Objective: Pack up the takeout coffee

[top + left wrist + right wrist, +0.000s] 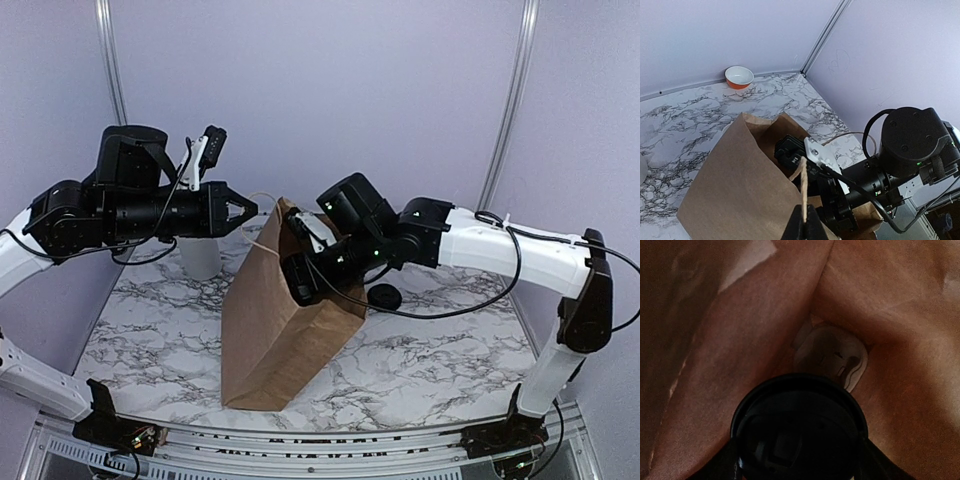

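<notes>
The left claw (803, 226) is pinching shut on the twisted handle (803, 185) of the creased brown paper bag (270, 330); the right claw (800, 452) is clamping a round black-lidded cup (800, 412) inside.

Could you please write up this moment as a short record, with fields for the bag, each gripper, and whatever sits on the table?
bag: brown paper bag standing on marble table, mouth open
left gripper: shut on the bag's twine handle, holding it up
right gripper: inside the bag, closed around a black-lidded cup
bag bottom: pale object, unclear what
on table: loose black lid right of bag; orange bowl by a wall
</notes>
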`<state>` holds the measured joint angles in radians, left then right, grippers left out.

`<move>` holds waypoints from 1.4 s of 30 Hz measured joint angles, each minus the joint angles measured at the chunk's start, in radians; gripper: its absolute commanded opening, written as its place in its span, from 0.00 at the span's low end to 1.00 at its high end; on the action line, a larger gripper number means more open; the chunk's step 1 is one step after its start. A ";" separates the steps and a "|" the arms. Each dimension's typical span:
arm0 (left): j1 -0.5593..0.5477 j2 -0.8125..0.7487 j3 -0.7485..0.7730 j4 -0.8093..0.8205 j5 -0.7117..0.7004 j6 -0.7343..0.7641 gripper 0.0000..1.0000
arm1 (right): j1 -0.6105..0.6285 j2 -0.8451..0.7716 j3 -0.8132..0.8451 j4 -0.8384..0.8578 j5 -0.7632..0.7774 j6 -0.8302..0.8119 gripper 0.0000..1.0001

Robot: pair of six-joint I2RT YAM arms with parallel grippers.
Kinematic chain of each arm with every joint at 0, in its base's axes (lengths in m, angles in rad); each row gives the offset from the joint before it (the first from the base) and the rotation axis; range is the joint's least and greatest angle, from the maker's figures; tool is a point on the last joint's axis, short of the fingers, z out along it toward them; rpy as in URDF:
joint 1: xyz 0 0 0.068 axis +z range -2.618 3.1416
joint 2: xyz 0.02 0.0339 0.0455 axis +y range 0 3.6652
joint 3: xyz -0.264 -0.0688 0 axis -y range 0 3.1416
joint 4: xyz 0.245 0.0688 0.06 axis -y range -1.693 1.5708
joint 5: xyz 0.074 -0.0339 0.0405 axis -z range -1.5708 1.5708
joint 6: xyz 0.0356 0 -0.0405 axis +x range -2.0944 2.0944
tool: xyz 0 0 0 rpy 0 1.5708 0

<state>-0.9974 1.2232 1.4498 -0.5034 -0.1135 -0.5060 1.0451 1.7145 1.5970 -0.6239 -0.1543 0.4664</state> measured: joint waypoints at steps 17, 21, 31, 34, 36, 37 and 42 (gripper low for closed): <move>-0.003 -0.247 -0.236 0.037 0.009 0.024 0.49 | 0.000 0.094 0.087 -0.095 -0.006 0.000 0.65; -0.003 -0.322 -0.330 0.022 0.000 0.008 0.41 | 0.000 0.106 0.125 -0.115 -0.010 -0.006 0.65; -0.003 -0.387 -0.714 -0.021 0.020 -0.161 0.21 | 0.000 0.154 0.241 -0.201 -0.021 -0.027 0.64; -0.004 -0.387 -0.804 -0.024 0.039 -0.208 0.17 | 0.000 0.170 0.274 -0.223 -0.023 -0.035 0.64; -0.005 -0.386 -0.859 -0.016 0.058 -0.230 0.15 | 0.000 0.178 0.286 -0.235 -0.025 -0.041 0.64; -0.006 -0.386 -0.888 -0.007 0.071 -0.243 0.15 | 0.000 0.183 0.294 -0.242 -0.026 -0.045 0.64; -0.030 -0.362 -1.000 0.094 0.134 -0.293 0.14 | 0.003 0.219 0.340 -0.284 -0.028 -0.060 0.63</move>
<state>-1.0271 0.8612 0.4500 -0.4095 0.0200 -0.7986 1.0477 1.9331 1.9369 -0.9081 -0.1822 0.4065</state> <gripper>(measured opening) 0.145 0.686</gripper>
